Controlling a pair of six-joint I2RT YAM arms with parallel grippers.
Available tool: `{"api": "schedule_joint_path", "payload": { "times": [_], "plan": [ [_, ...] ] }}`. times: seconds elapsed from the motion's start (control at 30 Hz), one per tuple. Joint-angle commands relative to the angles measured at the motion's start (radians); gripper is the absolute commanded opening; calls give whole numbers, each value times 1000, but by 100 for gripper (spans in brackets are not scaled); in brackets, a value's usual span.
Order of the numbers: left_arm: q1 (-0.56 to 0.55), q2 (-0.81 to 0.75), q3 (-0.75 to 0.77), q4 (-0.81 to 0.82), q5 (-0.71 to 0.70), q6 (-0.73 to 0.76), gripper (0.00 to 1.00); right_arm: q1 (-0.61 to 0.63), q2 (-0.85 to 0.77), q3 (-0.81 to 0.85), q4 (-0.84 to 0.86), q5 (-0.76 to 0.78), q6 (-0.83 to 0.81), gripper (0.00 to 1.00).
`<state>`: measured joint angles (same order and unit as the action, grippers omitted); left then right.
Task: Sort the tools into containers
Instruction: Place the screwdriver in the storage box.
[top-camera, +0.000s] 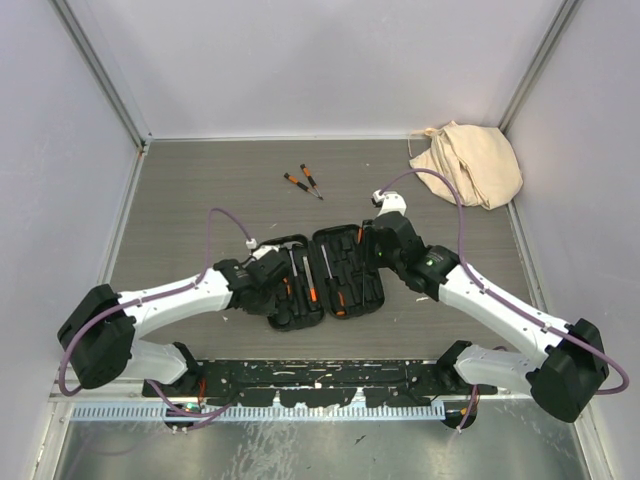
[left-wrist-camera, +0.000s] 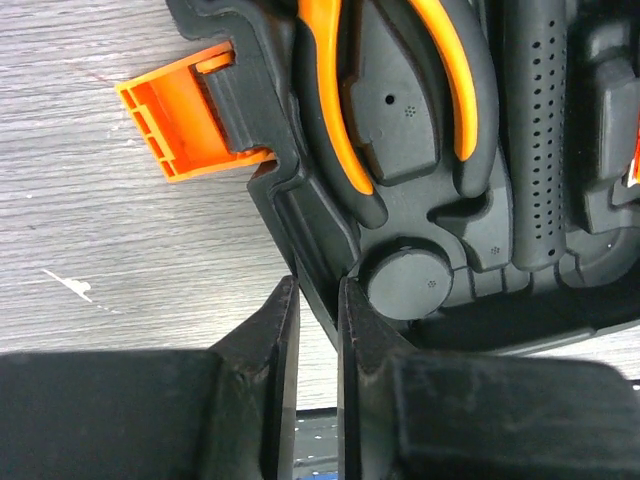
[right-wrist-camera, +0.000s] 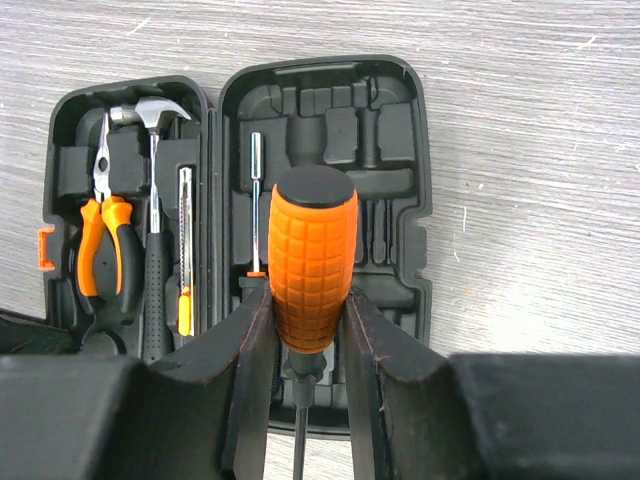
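Grey wood-grain table (right-wrist-camera: 530, 150), scuffed, between plain white walls (top-camera: 330, 60); the left claw (left-wrist-camera: 318, 290) pinches the rim of the black case (left-wrist-camera: 300, 215); the right claw (right-wrist-camera: 307, 298) grips an orange-handled screwdriver (right-wrist-camera: 313, 260).

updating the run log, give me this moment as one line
left gripper: shut on case edge | right gripper: holding screwdriver over open case

Grey woodgrain tbl (top-camera: 200, 190), plain white walls (top-camera: 330, 60)
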<state>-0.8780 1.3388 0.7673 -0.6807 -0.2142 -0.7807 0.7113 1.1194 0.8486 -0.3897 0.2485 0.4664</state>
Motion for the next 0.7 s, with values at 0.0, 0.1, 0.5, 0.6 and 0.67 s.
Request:
{"api": "schedule_joint_path", "payload": {
  "times": [0.0, 0.1, 0.5, 0.6, 0.67],
  "plan": [
    [28, 9, 2, -99, -95, 3, 10, 1, 7, 22, 51, 0, -21, 0],
    [70, 22, 4, -125, -102, 8, 6, 2, 22, 36, 49, -7, -28, 0],
    [119, -52, 90, -108, -131, 16, 39, 2, 187, 102, 119, -172, -2, 0],
    [119, -130, 119, -79, -128, 44, 50, 3, 238, 119, 138, -193, 27, 0],
    [119, -168, 131, -66, -127, 59, 52, 2, 272, 129, 142, -199, 58, 0]
  ]
}}
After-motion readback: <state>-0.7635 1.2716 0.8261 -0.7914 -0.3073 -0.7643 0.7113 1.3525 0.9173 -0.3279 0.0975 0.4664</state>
